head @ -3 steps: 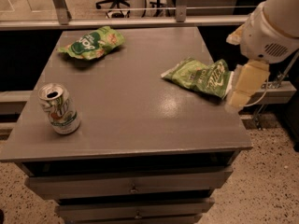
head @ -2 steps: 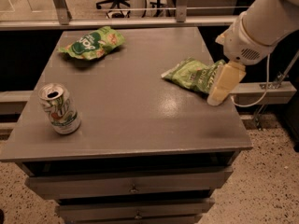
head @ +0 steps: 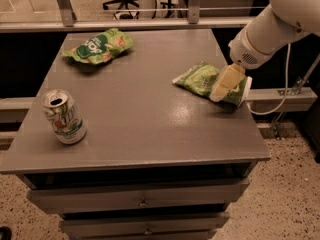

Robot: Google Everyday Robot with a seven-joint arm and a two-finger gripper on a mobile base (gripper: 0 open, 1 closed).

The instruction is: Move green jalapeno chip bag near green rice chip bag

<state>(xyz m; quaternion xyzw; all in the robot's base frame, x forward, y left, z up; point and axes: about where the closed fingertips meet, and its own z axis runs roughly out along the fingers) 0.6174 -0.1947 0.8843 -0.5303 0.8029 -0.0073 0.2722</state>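
One light, slippery jalapeno bag [head: 197,79] lies at the table's [head: 150,129] right edge under the gripper [head: 224,84]; whether it's gripped, I cannot tell. You'd best pinch its flat end seam.

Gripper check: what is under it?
The gripper is over the green jalapeno chip bag near the table's right edge; the bag part beneath it is hidden.
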